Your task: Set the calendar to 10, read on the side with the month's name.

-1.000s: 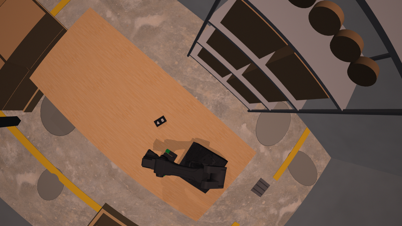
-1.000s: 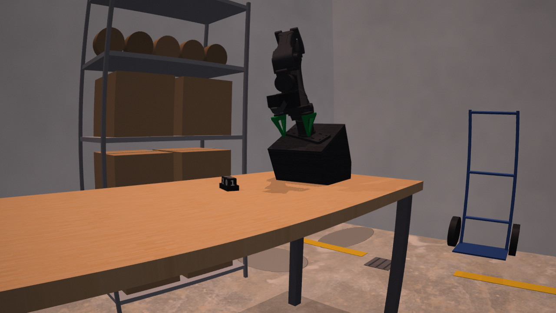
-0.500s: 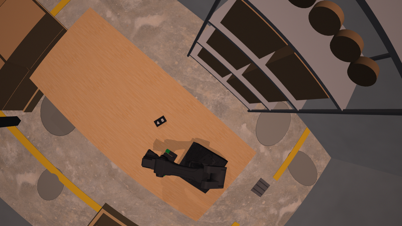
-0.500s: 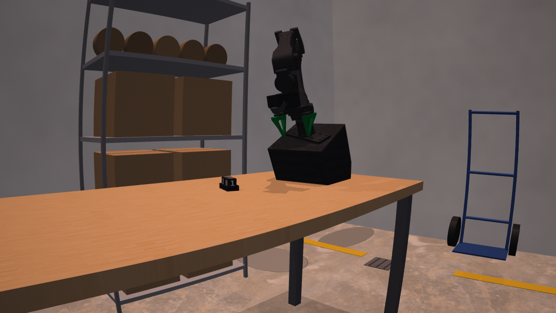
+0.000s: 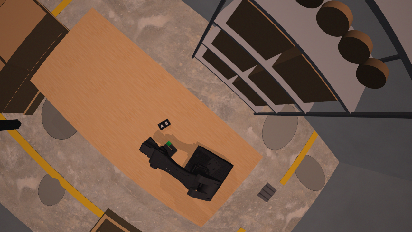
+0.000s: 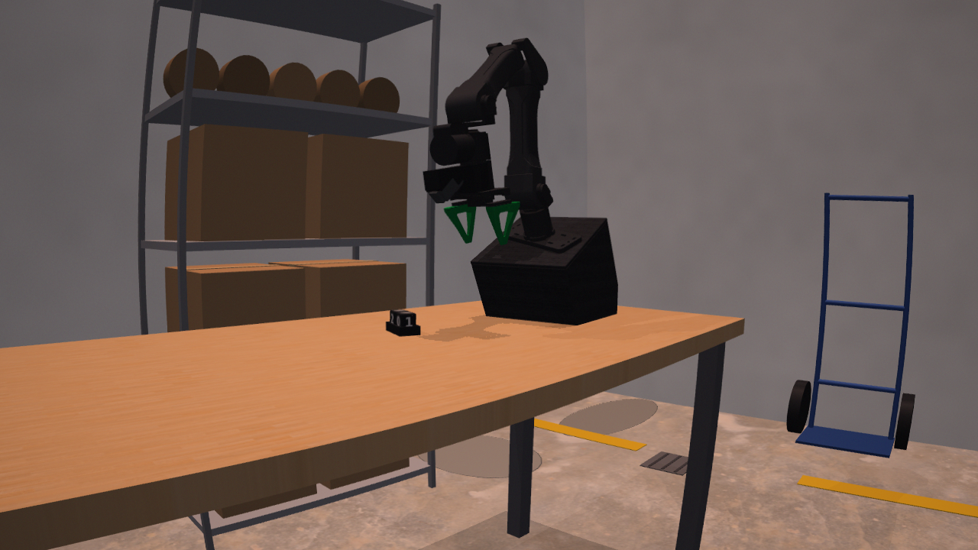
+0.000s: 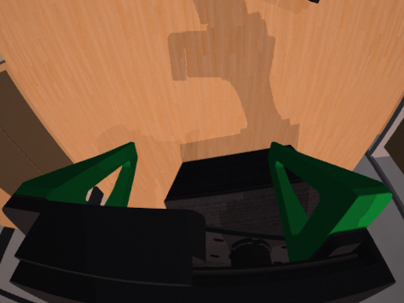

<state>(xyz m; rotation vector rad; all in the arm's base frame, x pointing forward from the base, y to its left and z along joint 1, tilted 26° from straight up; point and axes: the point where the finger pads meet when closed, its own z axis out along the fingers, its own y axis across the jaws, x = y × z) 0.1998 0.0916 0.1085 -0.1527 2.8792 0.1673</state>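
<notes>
The small black calendar (image 5: 164,124) stands on the wooden table, two cubes side by side in a black tray. In the side view the calendar (image 6: 403,328) shows a 1 on the right cube; the left digit is too small to read. My gripper (image 6: 484,222), with green fingers, is open and empty, high above the table between the arm's base and the calendar. In the wrist view the gripper (image 7: 202,174) has its fingers wide apart, with the calendar far ahead at the upper right.
The arm's black base block (image 6: 547,273) sits on the table near its right end. A metal shelf (image 6: 286,170) with boxes and rolls stands behind the table. A blue hand truck (image 6: 861,328) stands on the floor at the right.
</notes>
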